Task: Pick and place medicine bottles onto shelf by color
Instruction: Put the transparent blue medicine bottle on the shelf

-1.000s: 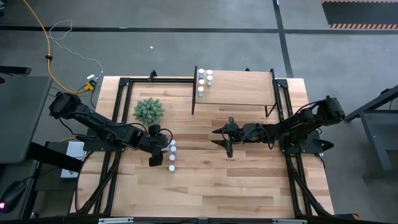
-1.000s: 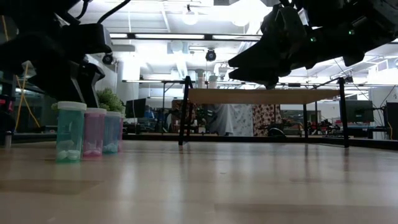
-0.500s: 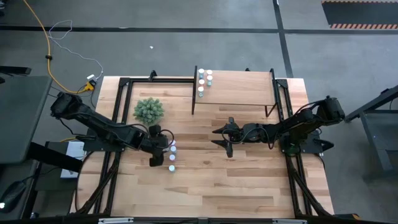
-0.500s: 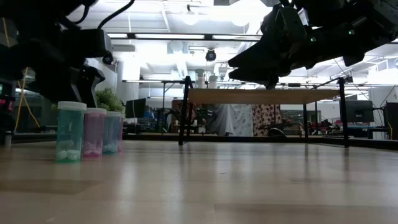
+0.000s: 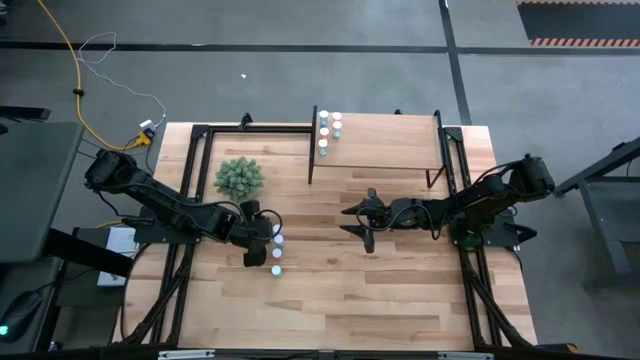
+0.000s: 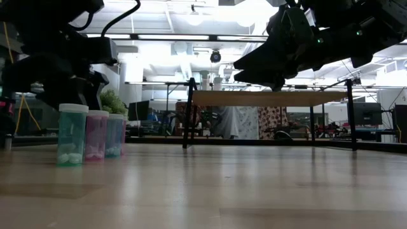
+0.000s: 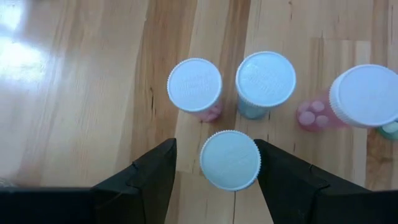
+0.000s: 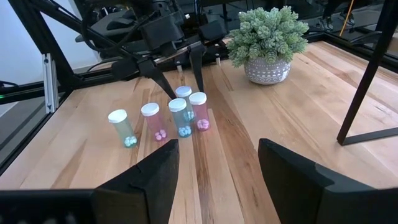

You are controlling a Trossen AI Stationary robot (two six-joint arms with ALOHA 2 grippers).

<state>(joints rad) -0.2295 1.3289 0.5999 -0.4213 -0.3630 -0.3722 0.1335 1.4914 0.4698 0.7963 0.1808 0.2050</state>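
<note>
Nearest the table's front edge stands a cluster of five bottles (image 8: pixel 161 121) with white caps, well apart from the shelf; a teal one (image 8: pixel 122 128) sits at the end of the row, then a pink one (image 8: pixel 152 121), a blue one (image 8: pixel 179 117) and another pink one (image 8: pixel 198 111), with a fifth (image 7: pixel 230 160) tucked behind. The left gripper (image 5: pixel 262 243) hangs over that cluster with its fingers (image 7: pixel 146 177) about half open, and the wrist view shows the fifth bottle's cap sitting between them, nothing gripped yet. To my eye the step in hand is taking that bottle, and doing it well means coming straight down so the fingers slip past the close neighbours without tipping any, then closing on the body below the cap. The bottles look like smooth clear plastic cylinders, with small pills showing at the bottom of a few; I'd guess they are light and topple easily. The tabletop (image 5: pixel 400 300) is pale striped wood with a slight sheen. Further in, the right gripper (image 5: pixel 362 222) waits mid-table, open and empty. A bushy green plant (image 5: pixel 240 177) in a pale pot sits behind the cluster. Farthest back, the light-wood shelf (image 5: pixel 390 140) on thin black supports carries several bottles (image 5: pixel 329 130) grouped at one end.
</note>
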